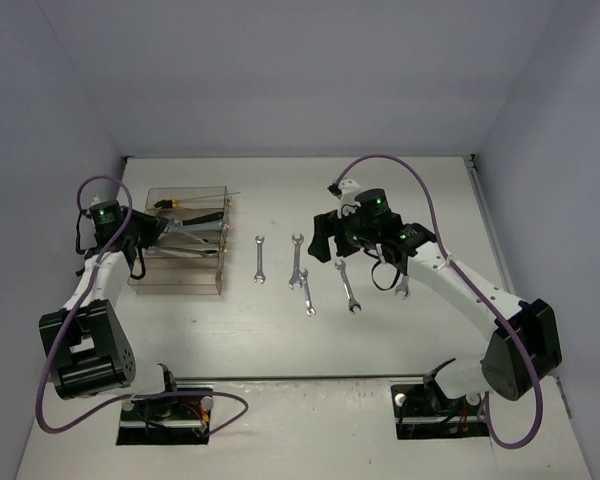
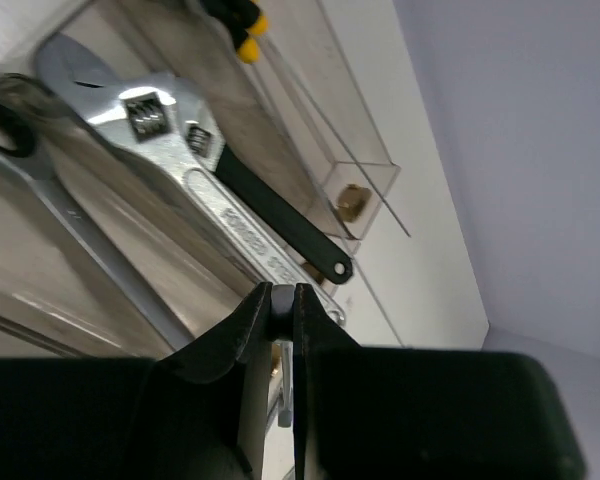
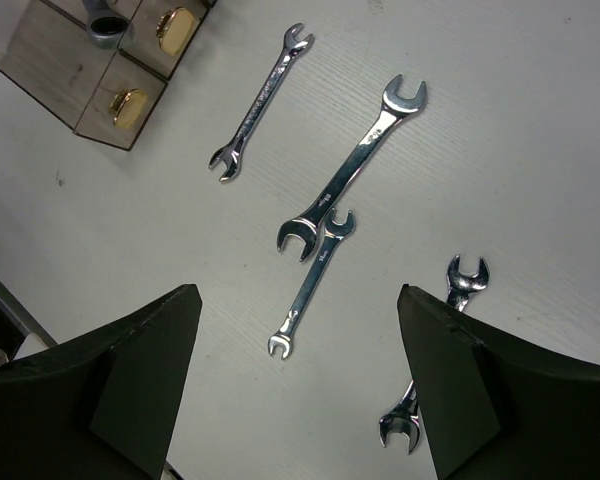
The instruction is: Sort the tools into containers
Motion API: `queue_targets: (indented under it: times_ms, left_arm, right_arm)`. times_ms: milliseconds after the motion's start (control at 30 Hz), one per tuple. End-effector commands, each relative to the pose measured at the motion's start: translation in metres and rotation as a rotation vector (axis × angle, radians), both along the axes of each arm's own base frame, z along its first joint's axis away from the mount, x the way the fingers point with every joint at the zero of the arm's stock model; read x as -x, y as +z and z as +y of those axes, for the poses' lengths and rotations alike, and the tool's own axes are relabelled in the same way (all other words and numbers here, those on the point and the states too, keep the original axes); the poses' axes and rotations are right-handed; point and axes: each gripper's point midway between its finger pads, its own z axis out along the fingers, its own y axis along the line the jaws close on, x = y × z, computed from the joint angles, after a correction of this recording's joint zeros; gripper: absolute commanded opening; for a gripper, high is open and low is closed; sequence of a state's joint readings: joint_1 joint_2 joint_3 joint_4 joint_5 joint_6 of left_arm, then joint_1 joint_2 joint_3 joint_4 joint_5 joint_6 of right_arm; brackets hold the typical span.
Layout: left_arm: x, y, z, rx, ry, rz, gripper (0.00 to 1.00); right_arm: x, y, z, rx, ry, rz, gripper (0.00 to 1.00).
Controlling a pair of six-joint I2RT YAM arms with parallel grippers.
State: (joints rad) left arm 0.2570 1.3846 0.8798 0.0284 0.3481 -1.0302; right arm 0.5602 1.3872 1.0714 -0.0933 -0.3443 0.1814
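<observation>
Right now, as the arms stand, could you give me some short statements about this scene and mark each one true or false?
1. The right fingers are open and hold nothing. True.
2. The black-handled wrench lies on the bare table. False: it lies inside the containers.
3. Several silver wrenches lie on the table, outside the containers. True.
4. The left fingers are spread wide. False: they are closed on a thin silver tool.
5. The yellow-black handles lie beside the right arm. False: they are in the containers, near the left arm.
</observation>
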Motion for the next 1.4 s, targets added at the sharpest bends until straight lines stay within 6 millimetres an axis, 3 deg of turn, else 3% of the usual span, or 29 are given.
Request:
queue_targets:
  times_ms: [0, 133, 233, 300, 333, 400, 600, 700, 800, 867, 933, 1000, 1167, 1367]
  left_arm:
    - [-0.007, -0.001, 0.02, 0.004, 0.043, -0.035, 0.0]
    - [-0.008, -0.024, 0.025, -0.004, 0.041, 0.032, 0.02]
    - [-0.004, -0.036, 0.024, 0.011, 0.043, 0.065, 0.16]
    - [0.003, -0.041, 0.025, -0.003, 0.049, 0.096, 0.34]
    - [0.003, -0.039, 0.026, -0.011, 0.049, 0.1, 0.46]
    - [0.006, -0.034, 0.027, -0.03, 0.044, 0.111, 0.55]
    - [0.028, -0.009, 0.024, -0.166, -0.007, 0.184, 0.6]
    - [0.037, 0.006, 0.001, -0.286, -0.106, 0.215, 0.6]
    - [0.046, 0.016, -0.043, -0.383, -0.235, 0.222, 0.6]
    - [0.056, 0.018, -0.099, -0.458, -0.389, 0.204, 0.6]
    - [0.065, 0.02, -0.132, -0.53, -0.484, 0.213, 0.59]
    - [0.077, 0.009, -0.165, -0.609, -0.584, 0.261, 0.59]
    - [0.07, -0.009, -0.214, -0.646, -0.709, 0.298, 0.55]
    - [0.039, -0.041, -0.233, -0.713, -0.763, 0.404, 0.52]
  right_arm:
    - [-0.01, 0.018, -0.004, -0.032, -0.029, -0.071, 0.77]
    - [-0.01, 0.006, -0.008, -0.021, -0.057, -0.037, 0.77]
    - [-0.01, -0.003, -0.012, -0.004, -0.085, -0.019, 0.77]
    - [-0.01, -0.011, -0.017, 0.013, -0.106, -0.01, 0.77]
    - [-0.011, -0.013, -0.02, 0.024, -0.125, -0.012, 0.77]
    - [-0.012, -0.018, -0.024, 0.039, -0.152, -0.006, 0.77]
    - [-0.021, -0.029, -0.044, 0.1, -0.276, 0.001, 0.77]
    - [-0.024, -0.036, -0.055, 0.138, -0.342, 0.01, 0.77]
    - [-0.025, -0.042, -0.063, 0.15, -0.38, 0.031, 0.76]
    - [-0.027, -0.044, -0.069, 0.148, -0.403, 0.042, 0.76]
    - [-0.03, -0.043, -0.075, 0.141, -0.427, 0.045, 0.76]
    - [-0.029, -0.044, -0.078, 0.139, -0.435, 0.05, 0.76]
    - [-0.025, -0.047, -0.084, 0.13, -0.441, 0.061, 0.76]
    - [-0.017, -0.043, -0.088, 0.105, -0.446, 0.058, 0.76]
